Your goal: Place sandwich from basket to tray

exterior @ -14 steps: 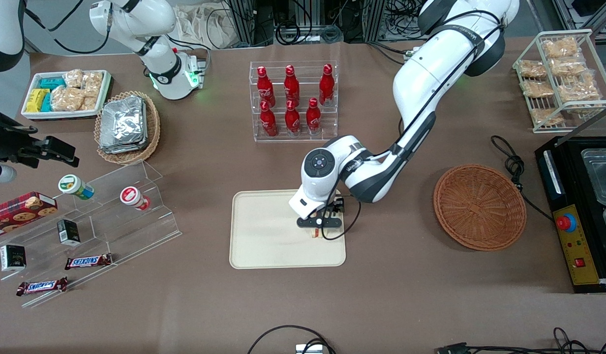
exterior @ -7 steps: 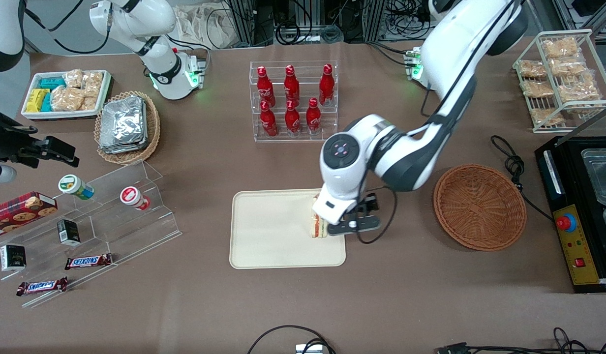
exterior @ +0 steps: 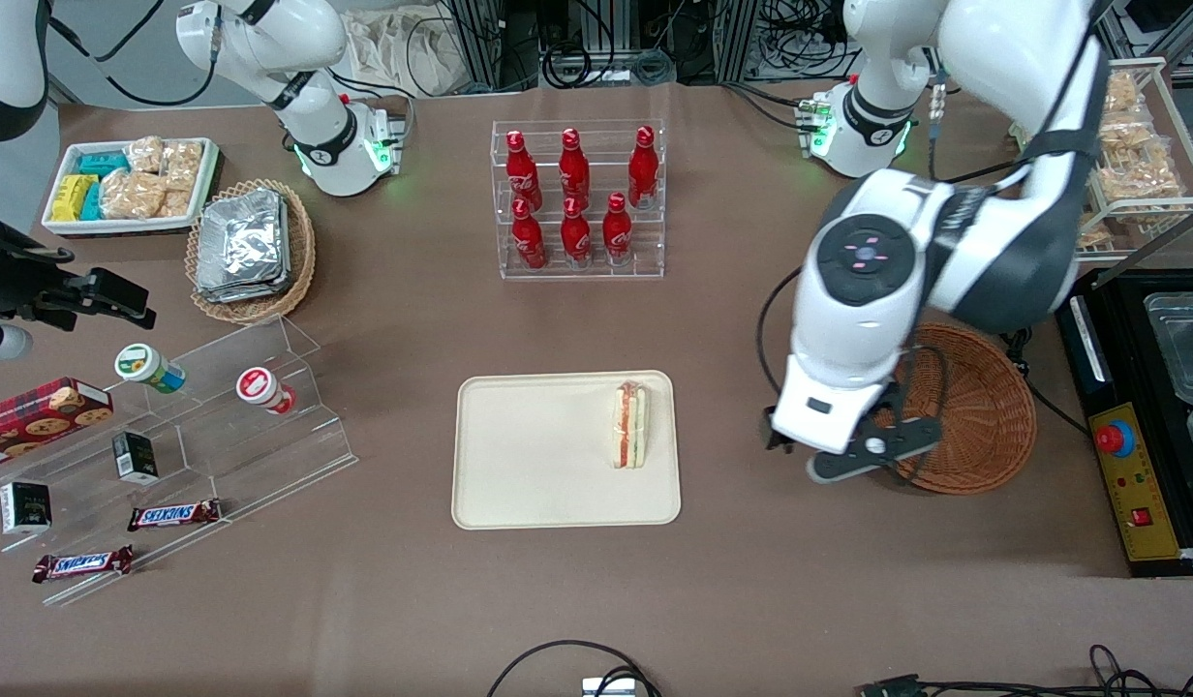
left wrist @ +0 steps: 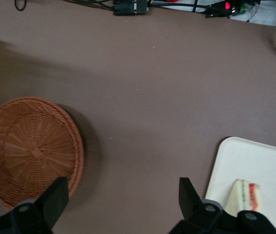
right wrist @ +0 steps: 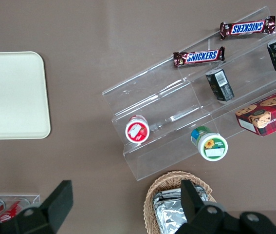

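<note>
The sandwich [exterior: 629, 424], a pale wedge with red and green layers, lies on the cream tray [exterior: 538, 465] near the tray's edge toward the working arm's end. It also shows in the left wrist view as the sandwich [left wrist: 243, 195] on the tray [left wrist: 266, 163]. My left gripper [exterior: 866, 455] hangs open and empty above the bare table, between the tray and the reddish-brown basket [exterior: 989, 411], overlapping the basket's rim. In the wrist view the gripper [left wrist: 122, 187] has only table between its fingers, with the empty basket [left wrist: 28, 148] beside it.
A clear rack of red bottles [exterior: 577, 198] stands farther from the camera than the tray. A stepped acrylic stand with snacks [exterior: 219, 416] and a foil-pack basket [exterior: 251, 247] lie toward the parked arm's end. A black machine [exterior: 1144, 426] and a wire rack [exterior: 1129, 155] stand by the basket.
The gripper let go of the sandwich, rose, and swung from the tray toward the basket at the working arm's end. The sandwich stays on the tray.
</note>
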You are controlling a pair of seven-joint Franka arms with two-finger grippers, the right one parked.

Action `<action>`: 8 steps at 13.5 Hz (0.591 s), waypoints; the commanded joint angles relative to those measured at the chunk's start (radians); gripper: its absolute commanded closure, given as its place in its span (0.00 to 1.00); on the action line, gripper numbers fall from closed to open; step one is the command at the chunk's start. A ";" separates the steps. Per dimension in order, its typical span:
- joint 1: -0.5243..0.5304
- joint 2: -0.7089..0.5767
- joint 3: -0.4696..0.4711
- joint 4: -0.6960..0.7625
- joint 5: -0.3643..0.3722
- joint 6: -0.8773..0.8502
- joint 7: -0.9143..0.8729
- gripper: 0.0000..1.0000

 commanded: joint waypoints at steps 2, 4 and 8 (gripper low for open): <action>0.123 -0.093 -0.005 -0.031 -0.128 -0.045 0.193 0.00; 0.171 -0.113 -0.004 -0.031 -0.182 -0.057 0.259 0.00; 0.225 -0.130 -0.010 -0.037 -0.193 -0.081 0.302 0.00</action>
